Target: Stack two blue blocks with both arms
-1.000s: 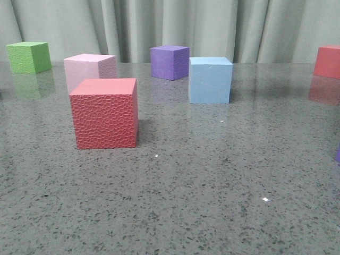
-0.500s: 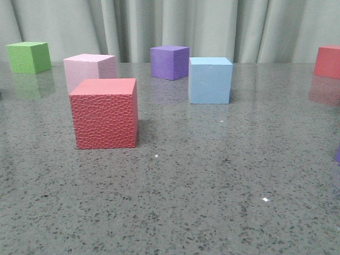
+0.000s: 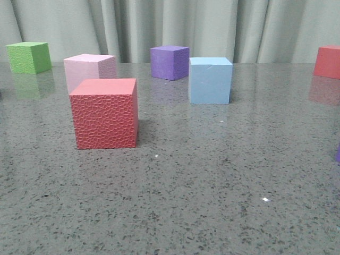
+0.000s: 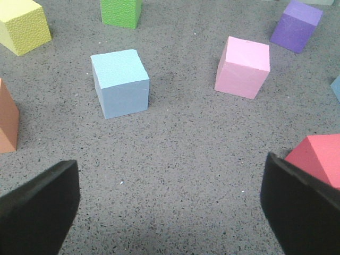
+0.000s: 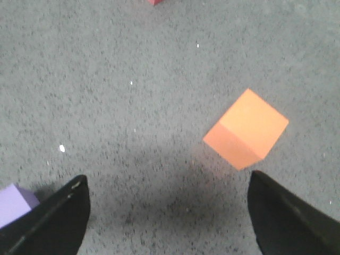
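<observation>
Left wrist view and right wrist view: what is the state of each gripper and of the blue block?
left gripper: open, holds nothing, above the table.
right gripper: open, holds nothing.
blue block: upright on the table, alone, nothing stacked on it, not gripped.

Black, angular, matte jaws

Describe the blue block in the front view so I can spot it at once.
Start at the curtain behind the table. Before it, at the centre, a purple cube stands; the blue block sits just right of it and nearer. It is the only pale sky-blue cube there, smooth-faced.
</observation>
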Robot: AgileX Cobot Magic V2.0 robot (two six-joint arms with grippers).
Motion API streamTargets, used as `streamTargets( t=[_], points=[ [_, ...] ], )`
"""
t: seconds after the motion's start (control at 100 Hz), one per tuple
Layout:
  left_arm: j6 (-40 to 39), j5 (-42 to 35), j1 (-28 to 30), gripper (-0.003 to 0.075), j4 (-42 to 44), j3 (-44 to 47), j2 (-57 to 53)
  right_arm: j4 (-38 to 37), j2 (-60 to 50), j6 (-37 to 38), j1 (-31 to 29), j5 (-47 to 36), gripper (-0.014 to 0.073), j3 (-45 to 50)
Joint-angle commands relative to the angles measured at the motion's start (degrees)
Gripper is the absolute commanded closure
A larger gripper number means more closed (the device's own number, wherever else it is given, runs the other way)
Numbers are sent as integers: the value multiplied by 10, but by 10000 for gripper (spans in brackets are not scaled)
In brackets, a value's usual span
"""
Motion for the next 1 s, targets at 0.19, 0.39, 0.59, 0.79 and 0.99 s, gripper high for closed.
streamTargets(
  t=[0.19, 0.39, 0.59, 0.79, 0.99],
  points=[
    [-2, -45, -1, 71, -7, -18, 5, -18, -68, -6, -4, -35, -8, 49],
    [-2, -54, -1, 71, -7, -18, 5, -18, -71, -6, -4, -39, -8, 51],
    [-2, -71, -1, 71, -8, -20, 11, -18, -71, -6, -4, -39, -8, 51],
    [-2, -54, -1, 71, -8, -72, 76, -18, -71, -6, -4, -41, -8, 51],
    [-6, -54, -1, 71, -8, -142, 176, -17, -71, -6, -4, -44, -8, 51]
  ],
)
